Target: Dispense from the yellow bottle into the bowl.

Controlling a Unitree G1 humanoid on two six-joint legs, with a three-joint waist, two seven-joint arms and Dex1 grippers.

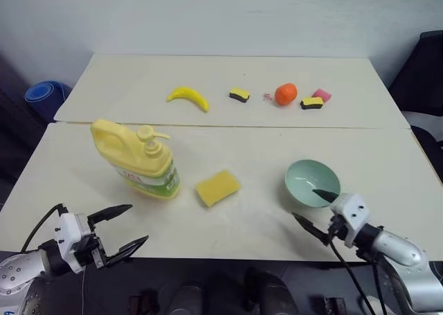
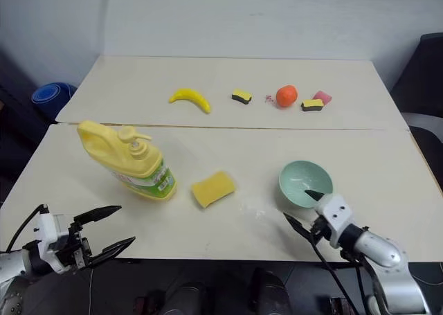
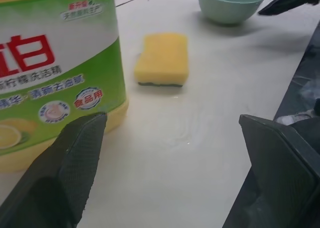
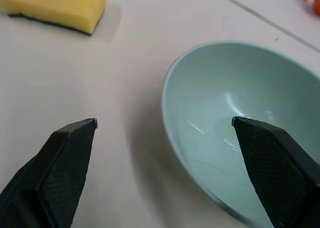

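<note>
Pale table (image 1: 277,149), yellow bottle (image 1: 135,159), green-white-red label (image 3: 55,67)

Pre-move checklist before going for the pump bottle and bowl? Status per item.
1. Left claw open, empty: ok.
2. Right claw open, empty: ok.
3. Yellow bottle upright, pump on top: ok.
4. Bowl upright on the table, at the right claw: ok.
5. Bowl under the pump spout: not ok; the yellow sponge lies between them.
6. Bowl dry: cannot tell; slight sheen inside.
</note>
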